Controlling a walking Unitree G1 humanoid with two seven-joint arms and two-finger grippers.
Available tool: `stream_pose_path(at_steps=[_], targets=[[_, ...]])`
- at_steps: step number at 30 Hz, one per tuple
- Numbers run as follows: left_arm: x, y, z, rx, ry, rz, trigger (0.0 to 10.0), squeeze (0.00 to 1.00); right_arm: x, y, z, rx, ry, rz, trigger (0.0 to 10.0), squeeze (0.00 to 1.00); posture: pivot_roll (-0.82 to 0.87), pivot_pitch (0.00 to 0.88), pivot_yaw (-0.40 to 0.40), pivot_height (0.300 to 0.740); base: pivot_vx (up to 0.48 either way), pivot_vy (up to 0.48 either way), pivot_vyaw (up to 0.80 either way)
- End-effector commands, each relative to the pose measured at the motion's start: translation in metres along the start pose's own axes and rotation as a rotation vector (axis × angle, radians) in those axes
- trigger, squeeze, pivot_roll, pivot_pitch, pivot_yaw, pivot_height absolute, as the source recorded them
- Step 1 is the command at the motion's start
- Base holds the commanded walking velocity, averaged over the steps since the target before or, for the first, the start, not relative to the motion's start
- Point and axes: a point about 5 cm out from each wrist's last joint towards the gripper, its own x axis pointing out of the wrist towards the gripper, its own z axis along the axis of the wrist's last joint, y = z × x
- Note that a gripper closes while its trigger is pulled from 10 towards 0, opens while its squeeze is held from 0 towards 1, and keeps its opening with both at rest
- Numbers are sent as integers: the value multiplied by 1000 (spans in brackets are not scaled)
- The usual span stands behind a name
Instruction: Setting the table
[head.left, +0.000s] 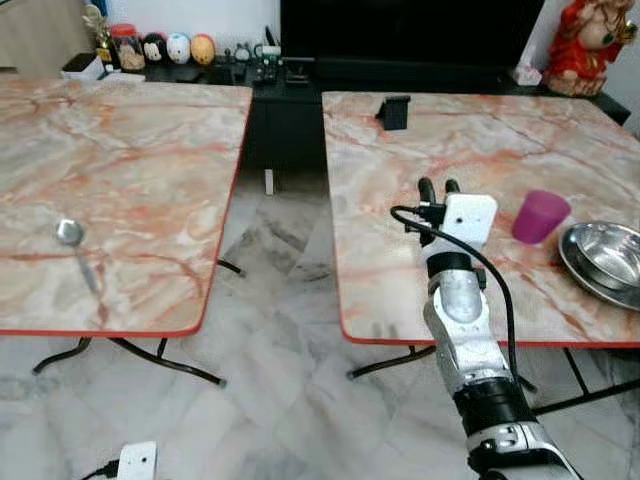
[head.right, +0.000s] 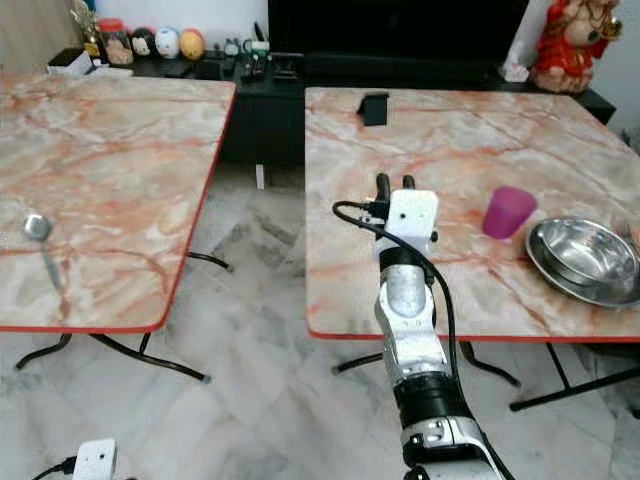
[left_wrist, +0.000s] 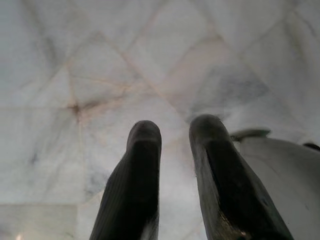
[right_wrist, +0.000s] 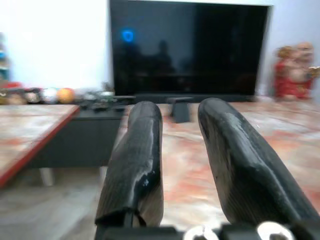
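Two marble-patterned tabletops with red edges stand side by side over a pale marble floor (head.left: 280, 400), with a gap between them. On the left tabletop (head.left: 120, 150) a metal spoon (head.left: 76, 250) lies alone near the front edge, its bowl pointing away from the robot. Behind both tabletops a low dark shelf carries a row of small round figurines (head.left: 175, 47) at the left, a dark television screen (right_wrist: 190, 47) at the centre and a red figurine (head.left: 590, 40) at the far right. The left pincer (left_wrist: 175, 135), seen in its wrist view, points down at the floor with its two black fingers a little apart and nothing between them. On the right tabletop (head.left: 450, 130) a small black stand (head.left: 394, 111) sits near the far edge. The right pincer (head.left: 438, 187) hovers over the left part of this tabletop, pointing away from the robot, its fingers slightly parted and empty. To its right a purple cup (head.left: 539, 216) stands upright, just beside a steel bowl (head.left: 605, 258) at the right edge.
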Motion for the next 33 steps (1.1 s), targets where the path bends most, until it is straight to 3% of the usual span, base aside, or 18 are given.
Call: stream_pose_path(at_steps=[1,33], targets=[[-1,-2,-5,4,21,-9,10000,0,2,-1,4,-6,-19,3,10000,0,43,0,-52,740,0,289,550],[0,-10,-5,6,20,-20,10000,0,3,3,5,14,-28,28,10000,0,45,0,-60,740,0,289,13]])
